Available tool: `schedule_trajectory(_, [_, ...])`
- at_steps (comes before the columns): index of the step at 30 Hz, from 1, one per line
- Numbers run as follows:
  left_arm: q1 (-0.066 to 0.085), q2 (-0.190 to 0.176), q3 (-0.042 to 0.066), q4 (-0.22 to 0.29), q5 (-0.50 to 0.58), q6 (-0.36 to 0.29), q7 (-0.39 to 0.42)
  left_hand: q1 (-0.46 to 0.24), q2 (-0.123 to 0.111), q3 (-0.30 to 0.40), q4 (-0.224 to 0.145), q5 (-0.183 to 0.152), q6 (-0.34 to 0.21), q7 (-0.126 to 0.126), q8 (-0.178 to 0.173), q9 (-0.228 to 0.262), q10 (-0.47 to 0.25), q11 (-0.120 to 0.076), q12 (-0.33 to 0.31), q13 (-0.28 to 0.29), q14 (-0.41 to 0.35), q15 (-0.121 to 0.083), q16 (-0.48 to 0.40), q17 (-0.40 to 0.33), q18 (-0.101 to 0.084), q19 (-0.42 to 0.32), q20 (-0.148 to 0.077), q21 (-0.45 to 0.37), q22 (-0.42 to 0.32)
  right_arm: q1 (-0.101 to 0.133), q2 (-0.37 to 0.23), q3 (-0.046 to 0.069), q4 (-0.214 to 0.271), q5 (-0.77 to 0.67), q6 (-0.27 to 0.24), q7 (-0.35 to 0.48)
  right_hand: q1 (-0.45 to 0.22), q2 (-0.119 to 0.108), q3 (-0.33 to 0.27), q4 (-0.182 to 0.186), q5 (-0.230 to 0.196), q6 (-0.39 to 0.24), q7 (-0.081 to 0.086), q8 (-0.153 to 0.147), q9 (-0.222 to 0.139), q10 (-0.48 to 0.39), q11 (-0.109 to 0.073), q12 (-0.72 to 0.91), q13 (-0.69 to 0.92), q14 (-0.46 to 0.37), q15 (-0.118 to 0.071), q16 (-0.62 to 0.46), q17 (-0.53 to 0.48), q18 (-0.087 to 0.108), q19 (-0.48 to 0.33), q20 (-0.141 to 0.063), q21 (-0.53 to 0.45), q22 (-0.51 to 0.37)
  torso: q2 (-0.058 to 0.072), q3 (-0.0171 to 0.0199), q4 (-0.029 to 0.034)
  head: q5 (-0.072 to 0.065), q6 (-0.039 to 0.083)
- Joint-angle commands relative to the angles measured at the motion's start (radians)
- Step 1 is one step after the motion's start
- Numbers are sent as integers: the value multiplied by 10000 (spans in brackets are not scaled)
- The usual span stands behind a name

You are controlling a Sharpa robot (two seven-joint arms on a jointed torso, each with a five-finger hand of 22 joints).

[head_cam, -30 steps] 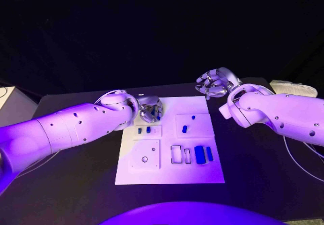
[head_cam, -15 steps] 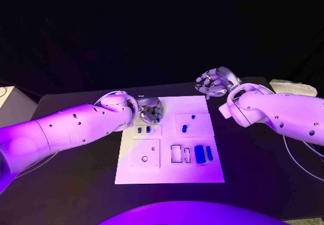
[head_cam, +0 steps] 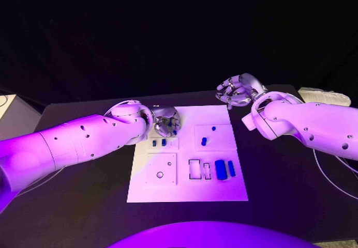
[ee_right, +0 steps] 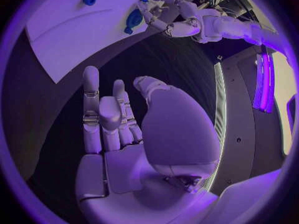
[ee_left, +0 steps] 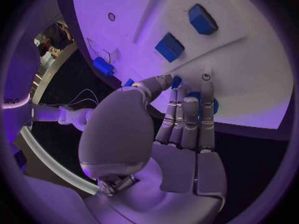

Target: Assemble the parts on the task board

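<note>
The white task board (head_cam: 187,181) lies in the middle of the black table. Small blue parts stand in it: two (head_cam: 159,143) near its far left, two more (head_cam: 204,141) right of them, and two long ones (head_cam: 225,169) at the right beside empty slots. My left hand (head_cam: 165,124) hovers over the board's far left corner. In the left wrist view its fingers (ee_left: 187,112) and thumb are part open over blue parts (ee_left: 216,105), just above the board (ee_left: 249,59). My right hand (head_cam: 239,91) hangs raised beyond the board's far right corner, fingers loosely spread (ee_right: 102,119), holding nothing.
A white bundle (head_cam: 324,96) lies at the table's far right edge. A pale box (head_cam: 11,116) stands off the table's left side. Bare black table (head_cam: 283,196) surrounds the board.
</note>
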Motion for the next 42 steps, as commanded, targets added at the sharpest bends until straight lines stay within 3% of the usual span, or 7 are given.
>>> schedule_trajectory(1, [0, 26, 3, -10, -29, 135, -79, -91, 11, 55, 18, -56, -55, 13, -47, -7, -97, 10, -86, -31, -74, 25, -39, -45, 132, -61, 8, 17, 7, -3, 1, 2, 22, -108, 26, 122, -20, -59, 64, -12, -17, 69, -14, 14, -9, 61, -42, -54, -17, -22, -10, -69, -15, 182, 85, -16, -56, -14, 6, 1, 3, 7, -10])
schedule_trajectory(16, [-82, 117, -13, -133, -107, 303, -182, -22, 130, 64, -18, -71, 295, 96, 52, 68, 61, -8, -123, -98, 272, 31, 225, 401, 151, -3, 47, 92, 49, -3, -9, 2, 41, -108, 29, 133, -15, -54, 71, -18, -16, 80, -18, 19, -9, 72, -46, -63, -32, -21, -12, -75, -20, 183, 88, -17, -58, -14, 5, 1, -2, -12, -56])
schedule_trajectory(26, [-101, 113, -17, -131, -113, 81, -72, -21, 295, 43, -3, -80, 726, 97, 150, 163, 501, -179, 46, -79, 883, -105, 646, 1180, 119, 291, -51, 378, 319, -3, -1, 2, 40, -105, 37, 115, -16, -49, 76, -23, -16, 100, -23, 27, -8, 89, -50, -78, -57, -14, -15, -66, -6, 185, 94, -18, -63, -13, 4, 1, 0, -12, -81])
schedule_trajectory(35, [-104, 99, -17, -137, -46, -432, 184, 154, 600, 147, -115, -90, 1531, -113, 381, 466, 1350, -535, -57, -166, 1657, -422, 990, 2127, -64, 1180, -311, 1078, 1212, -14, 39, 2, 4, -103, 47, 114, -21, -49, 76, -20, -17, 102, -23, 28, -8, 93, -50, -81, -62, -15, -16, -72, -12, 185, 95, -19, -65, -13, 5, 7, 11, 9, -88])
schedule_trajectory(42, [-110, 12, -13, -46, 77, -733, 275, 146, 622, 186, -150, -93, 1613, -128, 332, 534, 1494, -559, -233, -233, 1767, -462, 1011, 2219, -92, 1295, -380, 1185, 1332, -45, 40, 2, -7, -100, 58, 106, -34, -46, 75, -14, -18, 107, -22, 29, -9, 102, -50, -89, -75, -10, -16, -66, -3, 185, 98, -19, -67, -13, 3, 0, -12, 23, -86])
